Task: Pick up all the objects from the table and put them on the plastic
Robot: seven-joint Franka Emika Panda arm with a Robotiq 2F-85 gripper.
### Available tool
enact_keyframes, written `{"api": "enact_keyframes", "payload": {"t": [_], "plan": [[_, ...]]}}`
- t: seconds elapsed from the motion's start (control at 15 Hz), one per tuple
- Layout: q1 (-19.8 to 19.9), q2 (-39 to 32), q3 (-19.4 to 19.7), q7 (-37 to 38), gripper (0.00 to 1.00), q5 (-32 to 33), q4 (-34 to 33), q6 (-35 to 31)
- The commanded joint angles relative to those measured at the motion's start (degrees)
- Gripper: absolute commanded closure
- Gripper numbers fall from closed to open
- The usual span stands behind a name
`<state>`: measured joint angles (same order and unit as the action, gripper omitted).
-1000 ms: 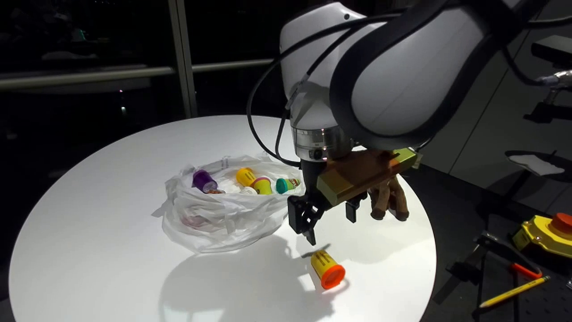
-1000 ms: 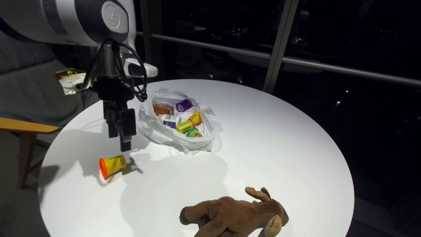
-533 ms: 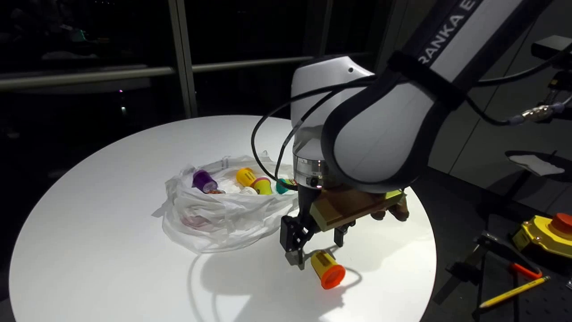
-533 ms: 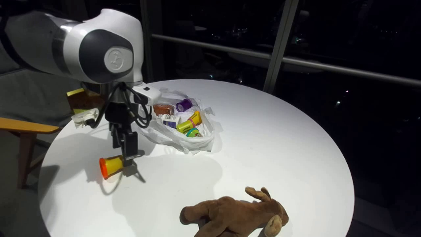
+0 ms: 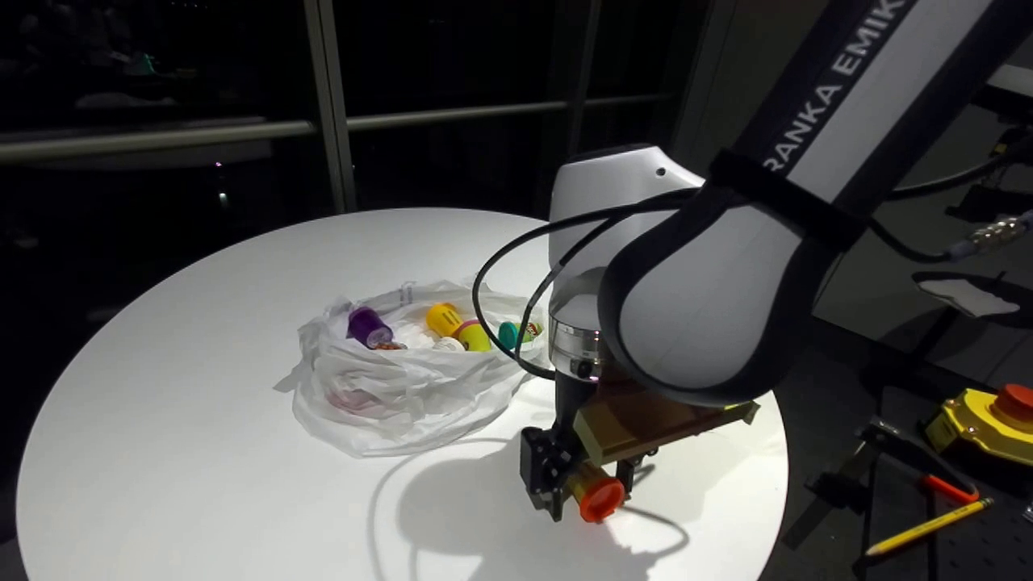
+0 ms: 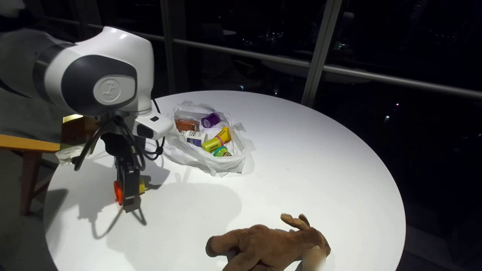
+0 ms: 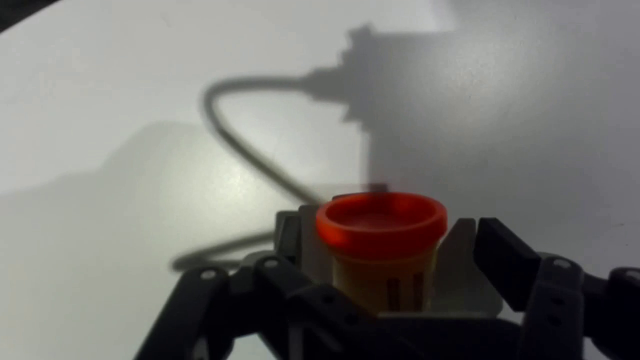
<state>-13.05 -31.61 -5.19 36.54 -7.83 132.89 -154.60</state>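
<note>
A yellow cup with an orange lid [image 5: 601, 500] lies on its side on the white round table [image 6: 320, 169]. My gripper [image 7: 390, 240] is down around it, open, one finger on each side. In the wrist view, a gap shows between the cup and the right finger [image 7: 505, 262]; the left finger is close to it. A brown plush animal [image 6: 263, 244] lies on the table in an exterior view. The wrinkled plastic [image 5: 420, 403] holds a purple cup [image 6: 210, 120], a white container [image 6: 194, 138], a brown box [image 6: 187, 125] and several yellow and green cups [image 6: 211, 145].
Beside the table stand a yellow box with a red button [image 5: 980, 424] and a yellow pencil [image 5: 928, 526] on a dark surface. A wooden chair arm [image 6: 30, 143] is near the table's edge. Dark windows with metal rails lie behind.
My gripper has come down from above and beside the yellow cup until its fingers straddle it. The cup, the plush animal and the plastic have stayed in place.
</note>
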Motion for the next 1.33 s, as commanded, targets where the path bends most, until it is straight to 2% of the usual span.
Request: {"api": "enact_keyframes", "payload": {"t": [0.0,0.13,0.33,0.47,0.73,0.87,0.93,1.07,1.2,1.27], "plan": [[-1.42,3.21,0.01,-0.5,0.42,-2.93,4.36,-5.99],[-2.96,4.06,1.34,0.96,0.56,-2.84,5.83,-10.39],[-4.7,5.82,2.74,2.38,0.78,-3.29,7.76,-13.6],[-6.72,8.83,4.17,4.58,0.81,-3.4,9.79,-14.94],[-13.57,17.69,9.48,12.77,0.81,-1.6,14.07,-18.04],[-18.65,20.85,15.13,18.34,0.81,3.18,13.87,-19.48],[-22.47,21.75,19.58,21.01,0.81,6.01,13.22,-20.23],[-27.47,20.75,28.42,27.4,0.81,14.97,8.74,-19.93],[-29.42,19.35,33.39,31.39,0.81,19.87,3.99,-17.93],[-29.47,18.65,34.49,31.95,0.81,20.45,1.82,-16.78]]}}
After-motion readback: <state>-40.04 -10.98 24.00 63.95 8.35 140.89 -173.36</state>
